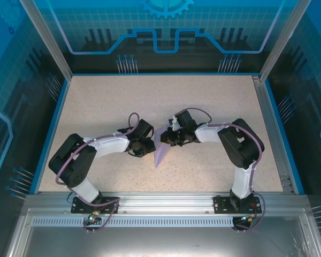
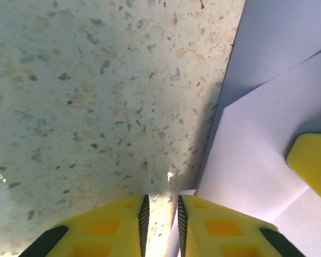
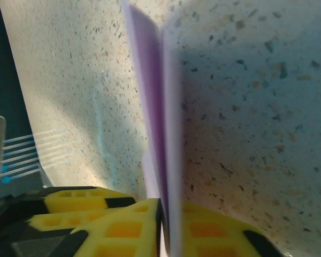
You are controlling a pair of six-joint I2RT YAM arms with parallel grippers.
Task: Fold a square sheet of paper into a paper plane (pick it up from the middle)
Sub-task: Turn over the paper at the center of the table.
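Note:
The lavender square sheet of paper (image 1: 160, 152) is folded into a slim pointed shape, its tip toward the near edge, between the two grippers at mid-table. My right gripper (image 1: 170, 138) is shut on it. In the right wrist view the paper (image 3: 155, 107) rises edge-on from between the yellow fingers of the right gripper (image 3: 168, 214). My left gripper (image 1: 145, 147) sits at the paper's left edge. In the left wrist view the left gripper (image 2: 160, 214) has a narrow gap showing tabletop, and layered paper (image 2: 267, 107) lies under and beside its right finger (image 2: 219, 225).
The speckled beige table (image 1: 107, 107) is bordered by a blue rim and metal frame posts (image 1: 273, 101). A yellow finger of the right gripper (image 2: 313, 166) rests on the paper, and the left gripper's fingers (image 3: 80, 201) lie close beside the right one.

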